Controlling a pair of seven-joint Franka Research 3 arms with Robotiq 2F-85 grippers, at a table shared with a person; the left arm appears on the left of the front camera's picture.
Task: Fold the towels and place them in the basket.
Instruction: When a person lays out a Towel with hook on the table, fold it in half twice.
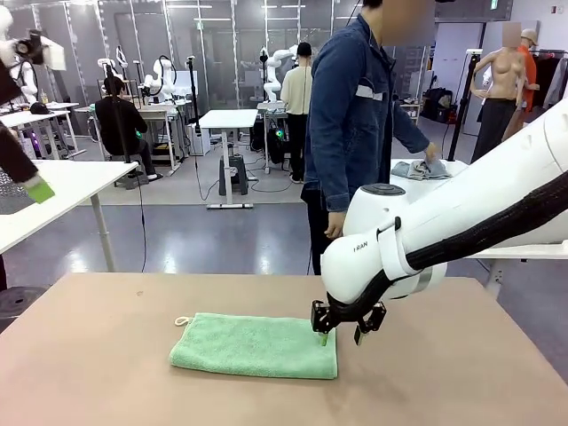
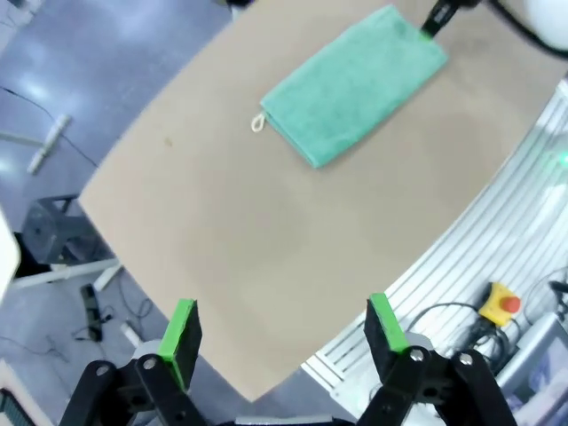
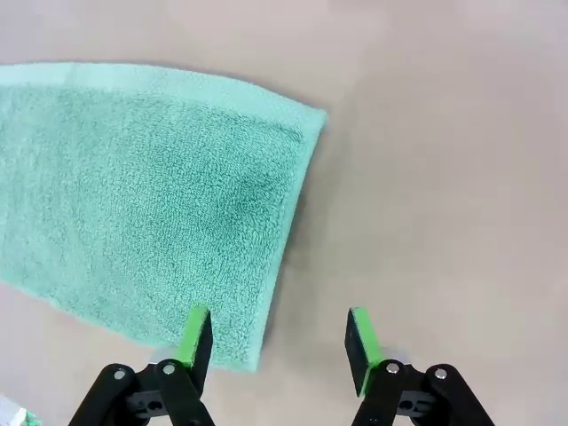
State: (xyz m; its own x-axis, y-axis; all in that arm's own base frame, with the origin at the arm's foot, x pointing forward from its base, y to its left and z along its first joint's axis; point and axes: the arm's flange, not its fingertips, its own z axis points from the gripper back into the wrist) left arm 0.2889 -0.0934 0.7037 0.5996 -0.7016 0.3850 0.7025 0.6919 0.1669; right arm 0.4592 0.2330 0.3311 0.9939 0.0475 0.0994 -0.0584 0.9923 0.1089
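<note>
Mint green towel [image 1: 253,346] lies flat on the table [image 1: 98,355], loop end toward the robot's left. Right gripper [image 1: 342,335] is low at its right end, jaws released, one finger over the terry edge and the other over bare table. Left gripper [image 2: 282,324] hangs high, released and empty. Risk: a shallow pinch at the hem may slip off or drag the cloth askew. Beyond, a person handles a grey towel [image 1: 422,170].

Two towels in all: one mint green towel [image 1: 254,345] with one white loop [image 1: 182,320] at its left corner, and one grey-blue towel [image 1: 413,171] well beyond its right end (bunched under a hand [image 1: 431,156]; single cloth or more, unclear). Two grippers: the right gripper [image 1: 342,336] at the mint green towel's right end, the left gripper [image 2: 280,312] well off to its left and higher. Three people beyond that towel: one person [image 1: 355,133] nearest, one seated person [image 1: 120,124] and one standing person [image 1: 297,98] farther back.
</note>
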